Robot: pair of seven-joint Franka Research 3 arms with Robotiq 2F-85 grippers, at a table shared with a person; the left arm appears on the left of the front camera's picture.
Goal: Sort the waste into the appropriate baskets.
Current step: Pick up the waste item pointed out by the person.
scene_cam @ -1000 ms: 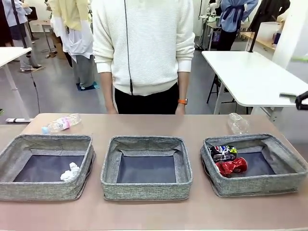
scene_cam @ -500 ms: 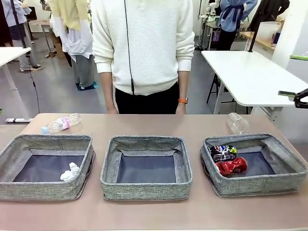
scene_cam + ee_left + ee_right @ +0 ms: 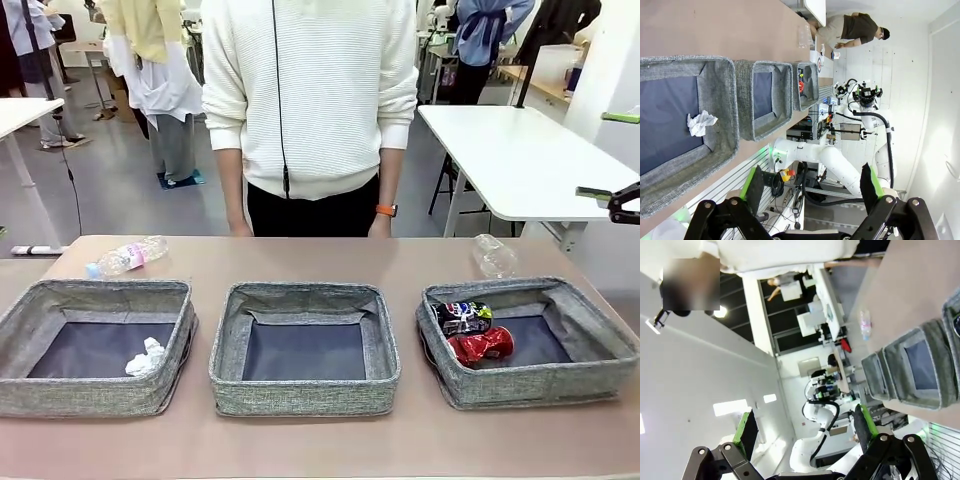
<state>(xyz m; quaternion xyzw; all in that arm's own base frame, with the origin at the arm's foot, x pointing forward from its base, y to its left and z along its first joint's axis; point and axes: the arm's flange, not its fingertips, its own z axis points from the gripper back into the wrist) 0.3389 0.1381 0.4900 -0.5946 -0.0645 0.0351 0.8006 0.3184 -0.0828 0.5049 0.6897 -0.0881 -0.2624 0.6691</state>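
Note:
Three grey woven baskets stand in a row. In the left basket [image 3: 30, 310] lies the white paper ball [image 3: 146, 357]. The middle basket [image 3: 228, 330] holds nothing. The dark blue can [image 3: 462, 316] and the dented red can [image 3: 482, 346] lie in the right basket [image 3: 590, 325]. Behind the left basket, the bottle [image 3: 127, 257] lies on the table; the clear cup [image 3: 494, 256] lies behind the right one. My right gripper [image 3: 606, 156] hangs open at the far right edge, well above the table. In its wrist view my left gripper [image 3: 812, 190] is open, raised off to the side of the baskets.
A person in a white sweater [image 3: 310, 100] stands at the far side of the table, hands down by the edge. The brown tabletop [image 3: 320, 262] is bare between the bottle and the cup. A white table [image 3: 510, 160] stands behind on the right.
The person has shifted a little to the right. My right gripper has stayed in place at the picture's edge. The waste and baskets have not moved.

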